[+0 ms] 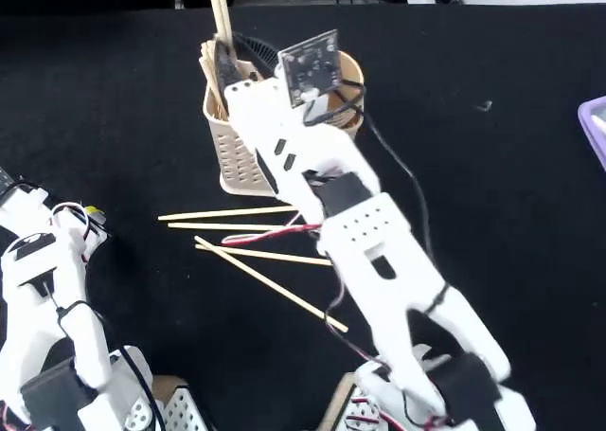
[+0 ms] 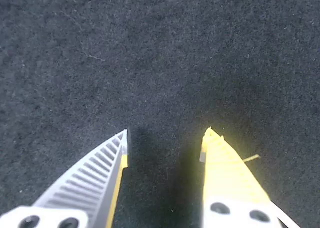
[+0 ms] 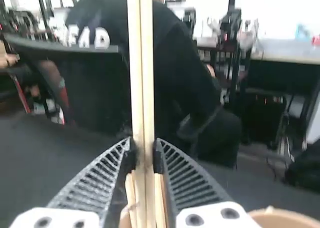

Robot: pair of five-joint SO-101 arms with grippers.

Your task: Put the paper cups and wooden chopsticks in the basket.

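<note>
Right gripper [image 3: 142, 149] clamps chopsticks [image 3: 140, 62] upright over basket [image 1: 237, 161], upper centre.
Chopsticks likely light, stiff, slick; pinch mid-length. Basket holds a cup [image 1: 352, 71] and more sticks. Four loose sticks [image 1: 256, 230] lie on the cloth [image 1: 492, 213], centre. Left gripper [image 2: 165, 138] spread, empty, lower left.

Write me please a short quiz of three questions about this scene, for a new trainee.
1. True or false: the left pincer holds a chopstick.
2. What does the right pincer grip? A) a paper cup B) wooden chopsticks C) nothing
3. How many loose chopsticks lie on the table?
Key: 1 false, it is open and empty. 2 B. 3 four.
</note>
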